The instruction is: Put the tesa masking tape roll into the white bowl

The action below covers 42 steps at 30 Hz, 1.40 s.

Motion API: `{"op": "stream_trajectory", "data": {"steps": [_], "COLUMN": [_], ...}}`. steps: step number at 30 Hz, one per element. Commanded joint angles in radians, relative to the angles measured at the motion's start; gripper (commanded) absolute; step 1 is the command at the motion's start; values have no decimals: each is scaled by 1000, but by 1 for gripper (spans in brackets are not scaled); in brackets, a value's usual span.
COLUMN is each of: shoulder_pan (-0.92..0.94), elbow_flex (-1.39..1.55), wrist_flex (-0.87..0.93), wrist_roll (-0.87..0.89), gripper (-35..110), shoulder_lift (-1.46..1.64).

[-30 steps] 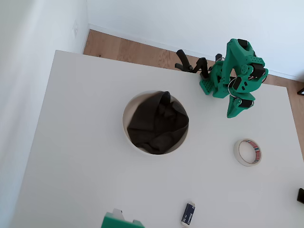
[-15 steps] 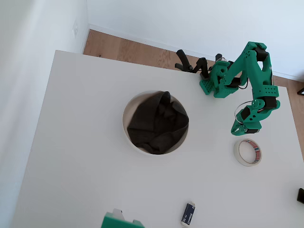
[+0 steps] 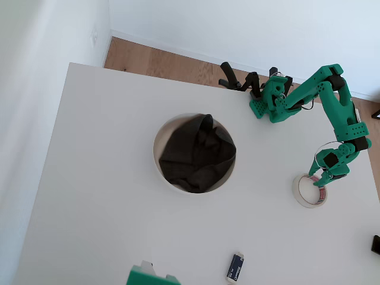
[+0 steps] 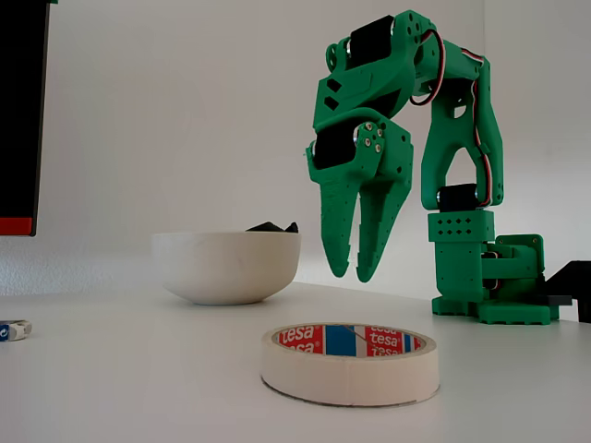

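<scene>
Since 1 s ago the green arm point(image 3: 332, 101) has swung out from its folded pose near the desk's back edge, and the gripper point(image 3: 323, 178) now sits over the tape roll point(image 3: 309, 191); roll, bowl and the small dark blue object have not shifted. Overhead view: roll lies flat on the desk point(image 3: 107, 178) close to the right edge, about midway front to back, with the gripper tip overlapping its upper right rim. Fixed view: gripper point(image 4: 354, 268) points straight down and hangs clear above the roll point(image 4: 349, 363), not touching it, the 2 fingers point(image 4: 337, 221) close together with only a narrow gap at the tips, holding nothing. Red and blue print shows on the roll's inner core. White bowl point(image 3: 159, 155) sits near the desk's centre, well apart from the roll, with dark cloth point(image 3: 196, 153) bunched inside and poking above the rim in the fixed view point(image 4: 226, 266). Small dark blue object point(image 3: 235, 267) lies near the front edge, well apart from both bowl and roll. Arm base point(image 3: 267, 104) stands at the back edge toward the right corner.
</scene>
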Motion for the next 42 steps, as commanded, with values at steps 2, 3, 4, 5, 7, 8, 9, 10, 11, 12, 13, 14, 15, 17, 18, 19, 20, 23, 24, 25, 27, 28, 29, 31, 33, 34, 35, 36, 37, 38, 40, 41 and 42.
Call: {"op": "stream_trajectory", "data": {"steps": [2, 3, 4, 5, 7, 8, 9, 10, 11, 12, 13, 14, 15, 17, 18, 19, 20, 23, 24, 25, 27, 28, 29, 31, 33, 34, 35, 36, 37, 38, 40, 41, 42], "shoulder_pan": [-15, -14, -14, -15, -23, -28, -32, -37, -43, -48, -49, -51, -51, -48, -46, -46, -48, -58, -63, -67, -77, -81, -83, -86, -86, -87, -89, -91, -92, -95, -103, -107, -110], "elbow_flex": [-71, -71, -71, -69, -69, -69, -69, -69, -69, -69, -69, -67, -67, -67, -67, -67, -67, -64, -64, -64, -64, -63, -63, -61, -61, -61, -60, -60, -58, -57, -54, -52, -49], "wrist_flex": [3, 2, 2, 0, 0, 0, 0, 2, 3, 6, 6, 8, 8, 8, 8, 8, 9, 20, 25, 26, 29, 29, 29, 28, 26, 25, 23, 23, 23, 23, 23, 20, 18], "wrist_roll": [9, 11, 15, 20, 29, 35, 43, 48, 52, 54, 55, 55, 55, 57, 58, 60, 61, 75, 80, 84, 89, 92, 95, 97, 98, 98, 100, 101, 104, 107, 115, 118, 123], "gripper": [16, 16, 16, 16, 16, 16, 16, 16, 16, 16, 16, 16, 16, 16, 16, 16, 16, 15, 15, 15, 14, 14, 14, 14, 14, 14, 14, 14, 14, 14, 14, 14, 14], "shoulder_lift": [14, 8, 0, -8, -20, -28, -34, -40, -46, -49, -52, -54, -54, -51, -51, -52, -55, -64, -71, -75, -81, -84, -84, -84, -84, -84, -84, -84, -84, -84, -87, -89, -89]}}
